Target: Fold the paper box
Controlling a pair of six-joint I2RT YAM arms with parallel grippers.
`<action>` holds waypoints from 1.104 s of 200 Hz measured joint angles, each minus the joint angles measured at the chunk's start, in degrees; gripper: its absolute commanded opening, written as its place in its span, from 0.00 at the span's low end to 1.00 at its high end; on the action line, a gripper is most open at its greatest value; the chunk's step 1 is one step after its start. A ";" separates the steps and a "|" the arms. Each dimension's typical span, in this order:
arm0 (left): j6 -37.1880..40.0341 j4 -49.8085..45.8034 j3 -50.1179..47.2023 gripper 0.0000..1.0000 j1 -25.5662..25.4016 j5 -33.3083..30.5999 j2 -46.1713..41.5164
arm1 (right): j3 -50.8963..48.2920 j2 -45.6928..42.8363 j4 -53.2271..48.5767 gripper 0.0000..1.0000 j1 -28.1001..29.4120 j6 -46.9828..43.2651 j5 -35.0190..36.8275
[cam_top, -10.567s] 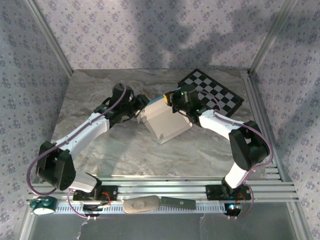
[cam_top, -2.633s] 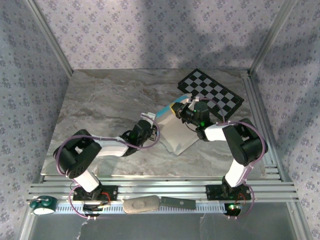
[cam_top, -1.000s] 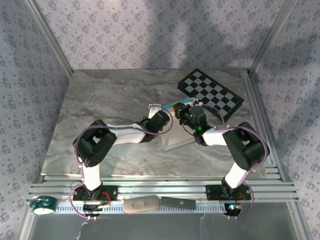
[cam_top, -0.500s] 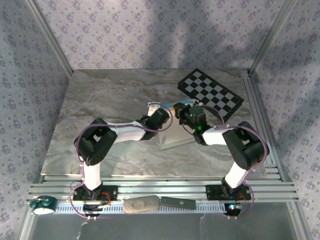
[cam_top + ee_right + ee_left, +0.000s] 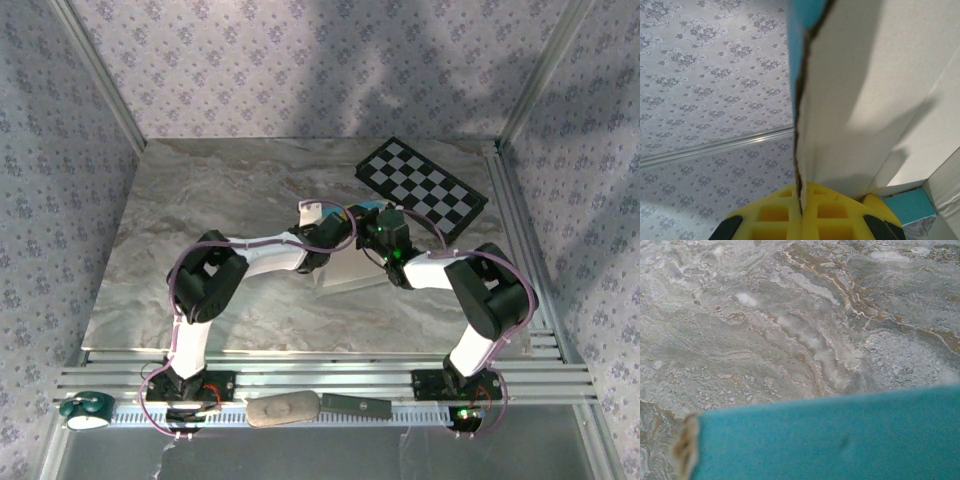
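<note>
Box (image 5: 345, 278): right of table (image 5: 200, 220) centre, between both grippers. Checkerboard (image 5: 425, 188) sits close behind it, toward the far right corner. Left half and near edge bare. Right gripper (image 5: 373, 232): clamped on the box's card edge. Left gripper (image 5: 338, 232): against the box, jaws hidden, grip impossible to tell. Box largely covered by the arms.

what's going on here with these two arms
Two robot arms are folding a thin card paper box, white one side, turquoise the other, on a grey marbled table. The right gripper is clamped on a card edge between its yellow pads. The left gripper is close in at the box's left; its grip cannot be made out. The box looks only part folded.
</note>
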 measured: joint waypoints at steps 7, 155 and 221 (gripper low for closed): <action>0.26 0.94 -0.50 0.00 0.02 0.00 -0.04 | 0.09 0.00 -0.15 0.00 -0.02 0.00 -0.13; 12.94 20.70 -12.83 0.00 5.75 15.65 -5.27 | 1.05 0.00 -2.14 0.00 -0.20 0.02 -1.92; 9.55 19.30 -12.79 0.00 5.70 13.07 -5.27 | 2.14 0.00 -4.00 0.09 -0.07 0.02 -3.58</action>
